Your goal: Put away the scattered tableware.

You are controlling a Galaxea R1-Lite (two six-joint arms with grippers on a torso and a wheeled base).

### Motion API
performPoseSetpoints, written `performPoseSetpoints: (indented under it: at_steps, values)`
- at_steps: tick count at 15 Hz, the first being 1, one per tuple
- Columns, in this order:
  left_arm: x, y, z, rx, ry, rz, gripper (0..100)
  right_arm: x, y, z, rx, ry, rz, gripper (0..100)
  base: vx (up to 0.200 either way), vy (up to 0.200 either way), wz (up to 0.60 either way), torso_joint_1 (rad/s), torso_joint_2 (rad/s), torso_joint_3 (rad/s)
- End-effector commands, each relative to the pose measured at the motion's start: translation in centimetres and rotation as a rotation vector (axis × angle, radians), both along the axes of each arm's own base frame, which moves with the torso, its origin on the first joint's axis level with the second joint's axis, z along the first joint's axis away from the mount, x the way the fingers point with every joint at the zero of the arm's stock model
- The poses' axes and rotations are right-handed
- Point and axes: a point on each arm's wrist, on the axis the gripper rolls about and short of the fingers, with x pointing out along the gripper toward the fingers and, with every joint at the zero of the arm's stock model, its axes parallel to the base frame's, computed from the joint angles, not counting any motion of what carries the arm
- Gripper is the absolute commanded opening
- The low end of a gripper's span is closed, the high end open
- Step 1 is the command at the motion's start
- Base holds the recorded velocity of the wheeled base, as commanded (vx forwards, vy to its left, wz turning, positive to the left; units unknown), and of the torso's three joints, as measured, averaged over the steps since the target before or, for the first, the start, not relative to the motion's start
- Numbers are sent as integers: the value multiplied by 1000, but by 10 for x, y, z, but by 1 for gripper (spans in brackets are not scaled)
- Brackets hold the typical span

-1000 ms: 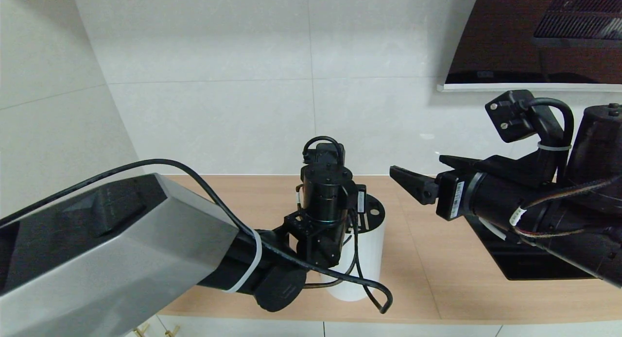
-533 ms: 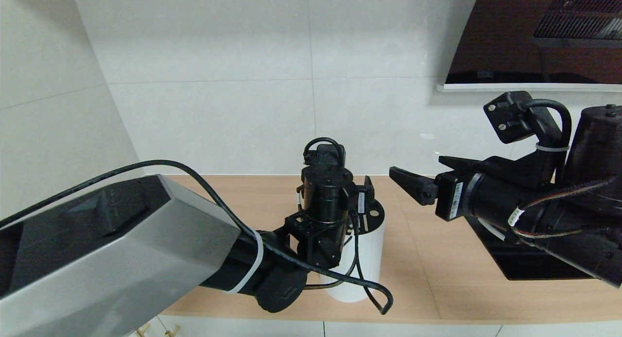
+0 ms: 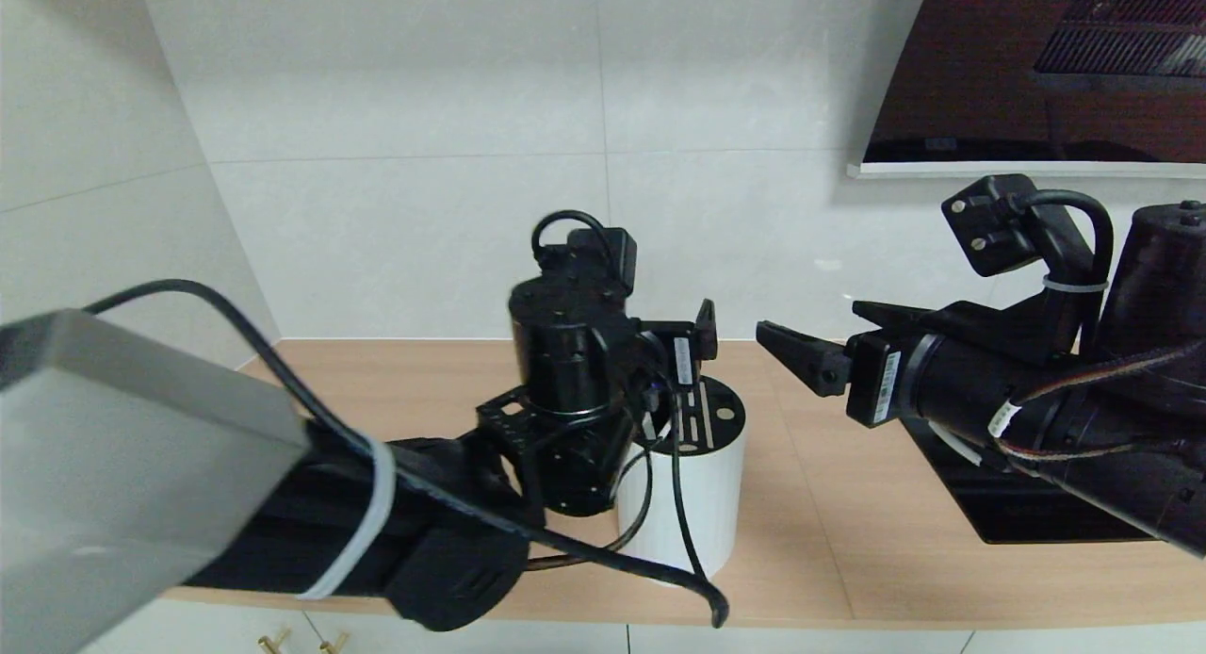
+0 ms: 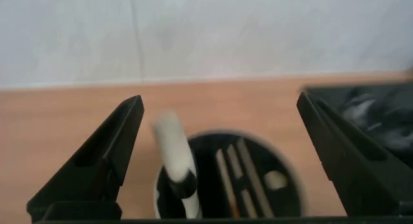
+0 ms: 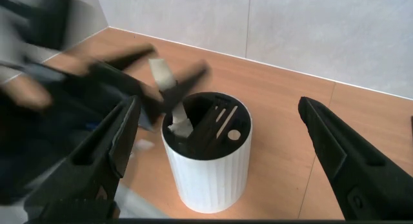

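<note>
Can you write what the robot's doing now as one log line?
left gripper: open above holder | white-handled utensil: standing in holder | right gripper: open, away from holder

Black arms (image 3: 1036,400), grey angular casing (image 3: 122,447), black cables (image 3: 1069,198), white ties (image 3: 372,494)

Head camera: high, facing forward-down at tabletop (image 3: 848,541); both arms and white holder (image 3: 697,503) in frame.
Left wrist camera: close, holder just below left end effector (image 4: 219,101).
Right wrist camera: farther back, oblique, holder ahead of right end effector (image 5: 218,104).
All views share holder and tabletop.
</note>
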Motion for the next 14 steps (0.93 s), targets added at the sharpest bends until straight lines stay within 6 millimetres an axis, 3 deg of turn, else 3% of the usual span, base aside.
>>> performPoseSetpoints:
  at_steps: [1, 3, 5, 7, 9, 10, 11, 12, 14]
  values:
    - [-53, 59, 68, -108, -130, -128, 100, -2, -2, 4, 11, -13, -6, 100, 0, 0, 0, 0, 0, 0]
    - [-75, 103, 78, -85, -176, -161, 100, -10, -10, 14, 41, -43, -14, 100, 0, 0, 0, 0, 0, 0]
    - [-91, 142, 79, -64, -212, -113, 100, -17, -31, 21, 66, -73, -62, 100, 0, 0, 0, 0, 0, 0]
    - [-129, 189, 72, -61, -237, -31, 100, -43, -69, 15, 71, -89, -123, 100, 0, 0, 0, 0, 0, 0]
    - [-157, 212, 69, -56, -241, 5, 100, -66, -90, 6, 48, -118, -146, 100, 0, 0, 0, 0, 0, 0]
    - [-189, 234, 64, -47, -234, 55, 100, -92, -114, -7, 20, -155, -198, 100, 0, 0, 0, 0, 0, 0]
    - [-208, 246, 60, -35, -224, 89, 100, -107, -127, -16, 26, -175, -233, 100, 0, 0, 0, 0, 0, 0]
    - [-239, 261, 52, -21, -212, 116, 100, -129, -144, -27, 43, -206, -288, 100, 0, 0, 0, 0, 0, 0]
    - [-283, 274, 35, -3, -215, 119, 100, -167, -165, -40, 56, -234, -357, 100, 0, 0, 0, 0, 0, 0]
